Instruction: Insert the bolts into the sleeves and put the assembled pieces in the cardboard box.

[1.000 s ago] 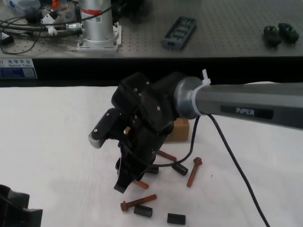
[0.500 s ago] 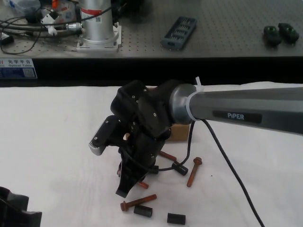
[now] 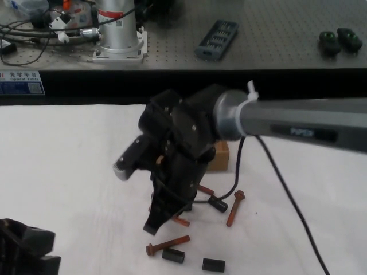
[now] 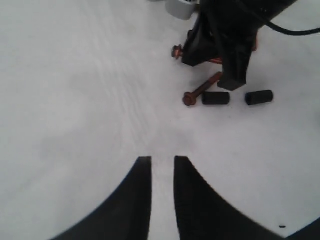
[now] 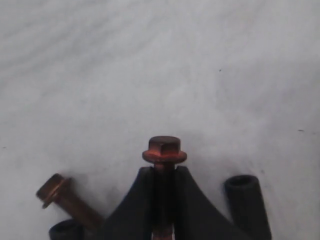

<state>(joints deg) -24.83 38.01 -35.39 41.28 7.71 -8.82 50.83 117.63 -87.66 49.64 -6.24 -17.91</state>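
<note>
L gripper [image 4: 162, 167] sits at the near edge. Its 2 black fingers [image 4: 132, 200] are close together, w/ a thin strip of white cloth [image 4: 75, 100] showing btwn them and nothing in the gap. Farther off, R arm's gripper [image 4: 220, 60] hangs tip-down over the cloth. It is black, w/ a black cable [image 4: 292, 31] running off its body and a grey part [image 4: 181, 7] beside it. A copper-coloured bolt [image 4: 202, 87] lies just by its tip, head toward L gripper. 2 short black sleeves [image 4: 216, 98] lie in line, apart from each other, the nearer one just beside the bolt's head. A 2nd bolt head [image 4: 176, 51] pokes out beside R arm's gripper, shank mostly hidden.
</note>
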